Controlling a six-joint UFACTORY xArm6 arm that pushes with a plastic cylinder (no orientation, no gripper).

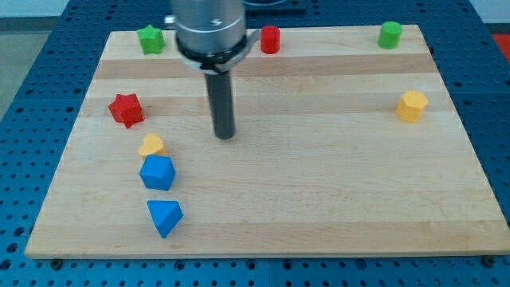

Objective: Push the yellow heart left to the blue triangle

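Observation:
The yellow heart (pixel 151 146) lies at the board's left, touching the top of a blue cube-like block (pixel 158 173). The blue triangle (pixel 165 217) lies below that blue block, near the board's bottom edge. My tip (pixel 225 135) is to the right of the yellow heart and slightly higher in the view, with a clear gap between them. It touches no block.
A red star (pixel 126 109) lies up and left of the heart. A green star (pixel 151 39), a red cylinder (pixel 270 39) and a green cylinder (pixel 390 35) sit along the top edge. A yellow hexagon-like block (pixel 412 106) is at the right.

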